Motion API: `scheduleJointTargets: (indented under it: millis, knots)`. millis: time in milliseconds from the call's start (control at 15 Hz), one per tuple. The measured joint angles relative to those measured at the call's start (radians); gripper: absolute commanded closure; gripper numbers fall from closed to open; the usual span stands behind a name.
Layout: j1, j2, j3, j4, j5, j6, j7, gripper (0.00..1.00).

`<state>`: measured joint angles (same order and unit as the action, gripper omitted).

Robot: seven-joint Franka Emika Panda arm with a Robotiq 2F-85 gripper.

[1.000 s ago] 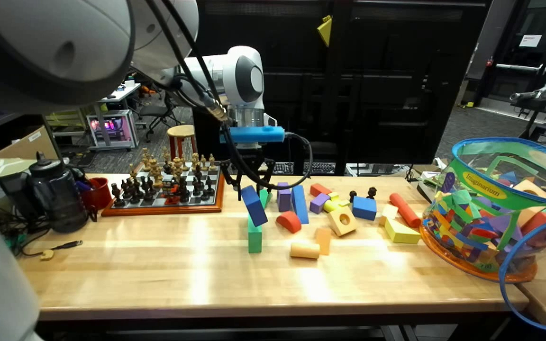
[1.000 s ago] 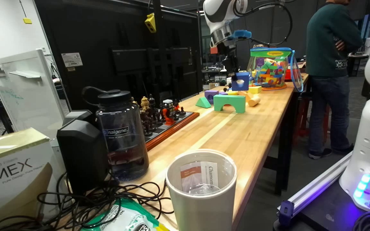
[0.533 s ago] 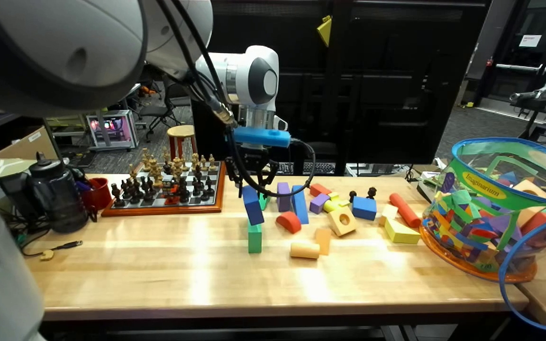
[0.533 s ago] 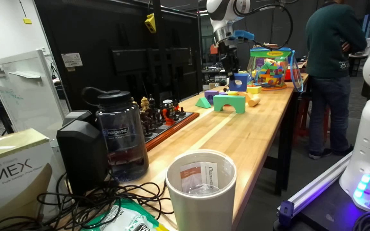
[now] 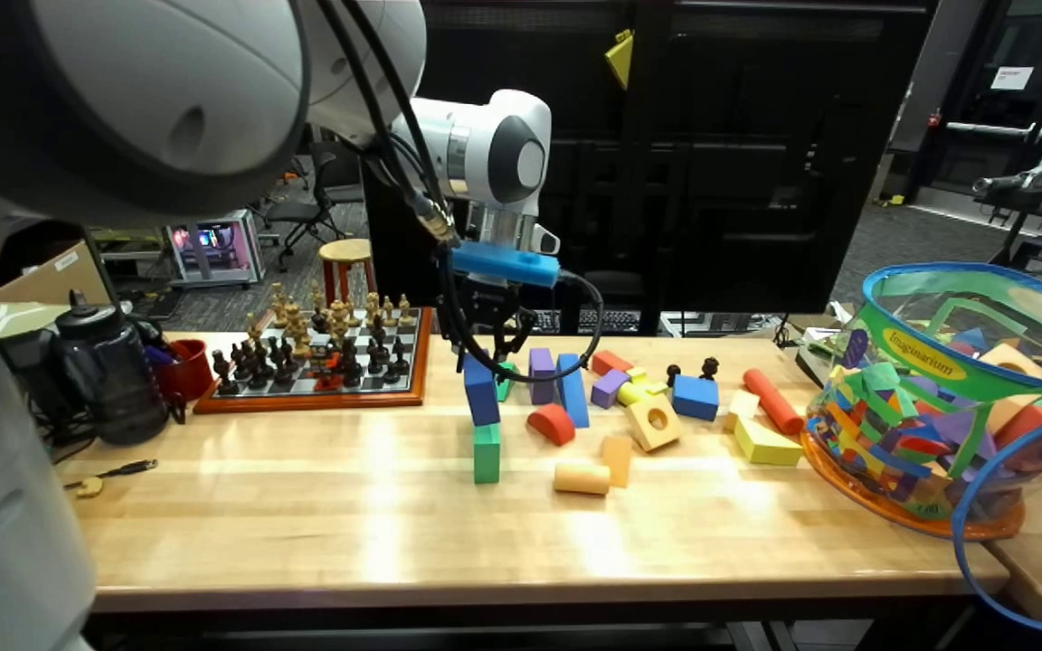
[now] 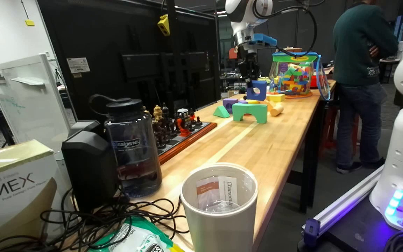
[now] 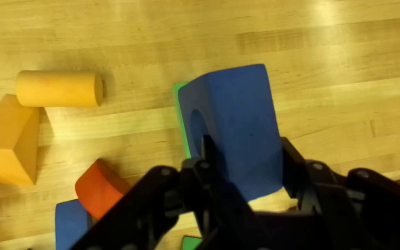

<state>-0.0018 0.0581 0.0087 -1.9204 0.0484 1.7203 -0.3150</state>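
While the jaws clamp a blue block, a clear bag holds colored blocks.

White arm outstretched, wrist bent, gripper pointing down, its jaws clamped partway apart.

Blue block with 1 round hole, gripped, slightly tilted, above an upright green arch block

A whiteboard stands before a white wall, a round-topped stool (red-legged) on gray floor.
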Motion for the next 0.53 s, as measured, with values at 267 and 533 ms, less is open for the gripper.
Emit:
scheduleJointTargets:
  millis: [267,533]
  knots:
    - [-0.014,0.025,-0.006,0.015,0.016,0.0,0.0,0.81]
    - [-0.023,0.045,-0.009,0.026,0.016,-0.002,0.0,0.81]
